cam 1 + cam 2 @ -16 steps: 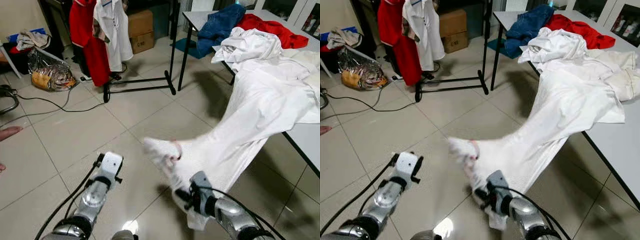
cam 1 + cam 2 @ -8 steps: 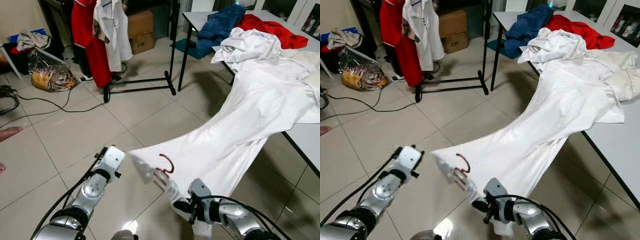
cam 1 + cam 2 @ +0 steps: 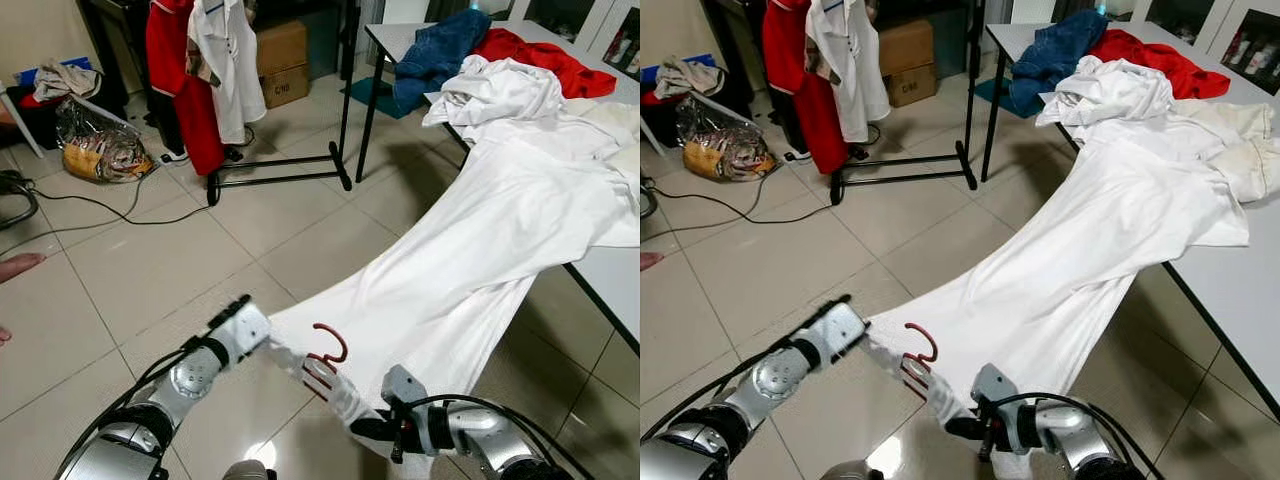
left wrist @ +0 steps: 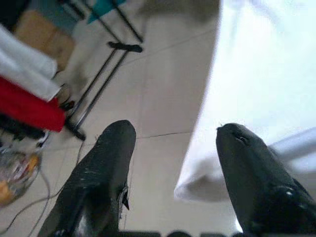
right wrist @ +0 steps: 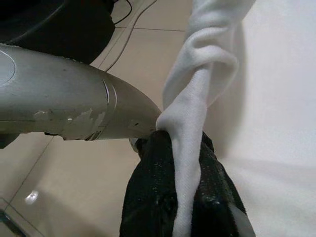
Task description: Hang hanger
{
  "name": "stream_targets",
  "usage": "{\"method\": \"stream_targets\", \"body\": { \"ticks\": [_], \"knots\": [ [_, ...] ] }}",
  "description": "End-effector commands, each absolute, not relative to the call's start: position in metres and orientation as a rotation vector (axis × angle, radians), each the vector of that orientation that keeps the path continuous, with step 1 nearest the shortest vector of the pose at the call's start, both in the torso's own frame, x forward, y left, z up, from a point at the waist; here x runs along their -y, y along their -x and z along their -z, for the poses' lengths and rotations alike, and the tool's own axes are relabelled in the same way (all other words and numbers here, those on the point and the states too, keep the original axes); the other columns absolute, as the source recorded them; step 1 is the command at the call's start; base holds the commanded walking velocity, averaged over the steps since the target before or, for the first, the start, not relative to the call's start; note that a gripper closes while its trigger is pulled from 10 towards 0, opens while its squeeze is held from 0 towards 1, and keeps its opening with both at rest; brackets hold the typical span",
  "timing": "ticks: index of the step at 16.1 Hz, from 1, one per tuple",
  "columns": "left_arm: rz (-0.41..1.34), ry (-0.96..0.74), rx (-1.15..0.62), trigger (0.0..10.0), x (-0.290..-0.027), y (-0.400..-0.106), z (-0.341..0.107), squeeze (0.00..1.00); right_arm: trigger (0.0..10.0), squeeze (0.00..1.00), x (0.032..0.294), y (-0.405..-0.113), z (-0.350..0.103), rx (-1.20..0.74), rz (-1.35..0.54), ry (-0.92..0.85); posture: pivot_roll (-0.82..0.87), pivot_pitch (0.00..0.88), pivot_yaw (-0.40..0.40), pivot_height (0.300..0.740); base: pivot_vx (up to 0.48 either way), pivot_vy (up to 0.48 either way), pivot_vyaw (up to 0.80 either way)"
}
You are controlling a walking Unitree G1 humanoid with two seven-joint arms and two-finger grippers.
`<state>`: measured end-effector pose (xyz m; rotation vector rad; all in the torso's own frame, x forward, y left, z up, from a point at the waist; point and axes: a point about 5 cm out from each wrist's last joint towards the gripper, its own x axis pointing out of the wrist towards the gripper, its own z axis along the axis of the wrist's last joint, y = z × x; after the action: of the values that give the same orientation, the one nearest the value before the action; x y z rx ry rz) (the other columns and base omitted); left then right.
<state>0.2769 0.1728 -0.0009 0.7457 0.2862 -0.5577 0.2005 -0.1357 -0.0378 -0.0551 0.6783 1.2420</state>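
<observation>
Red hanger [image 3: 328, 352] between left tool [image 3: 243, 318] and right tool [image 3: 365, 427].

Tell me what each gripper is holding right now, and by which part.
The right gripper pinches a twisted fold of the white garment near its red hanger. The left gripper is open at the garment's edge, holding nothing.

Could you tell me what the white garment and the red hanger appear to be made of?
White garment: soft matte woven or knit fabric, likely cotton; it drapes and folds, bunching in the right gripper. Red hanger: thin smooth hook, probably plastic or coated wire; hard to tell.
</observation>
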Motion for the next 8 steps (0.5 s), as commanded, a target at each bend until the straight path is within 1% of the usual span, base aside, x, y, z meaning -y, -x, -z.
{"method": "stream_targets", "body": {
  "ticks": [1, 2, 3, 8],
  "knots": [
    [0.606, -0.787, -0.286, 10.0, -0.172, -0.278, 0.0, 0.58, 10.0, 0.0, 0.132, -0.208, 0.03, -0.636, -1.267, 0.059, 0.14, 0.0, 0.004, 0.74, 0.0, 0.0, 0.0],
    [0.627, -0.815, -0.275, 10.0, -0.171, -0.278, -0.001, 0.49, 10.0, 0.0, 0.131, -0.21, 0.028, -0.62, -1.264, 0.063, 0.14, 0.0, 0.006, 0.74, 0.0, 0.0, 0.0],
    [0.638, -0.833, -0.258, 10.0, -0.17, -0.279, -0.003, 0.45, 10.0, 0.0, 0.131, -0.213, 0.026, -0.61, -1.257, 0.065, 0.14, 0.0, 0.006, 0.74, 0.0, 0.0, 0.0],
    [0.678, -0.88, -0.137, 10.0, -0.171, -0.288, -0.02, 0.45, 10.0, 0.0, 0.138, -0.215, 0.026, -0.602, -1.222, 0.073, 0.14, 0.0, 0.01, 0.74, 0.0, 0.0, 0.0]
  ]
}}
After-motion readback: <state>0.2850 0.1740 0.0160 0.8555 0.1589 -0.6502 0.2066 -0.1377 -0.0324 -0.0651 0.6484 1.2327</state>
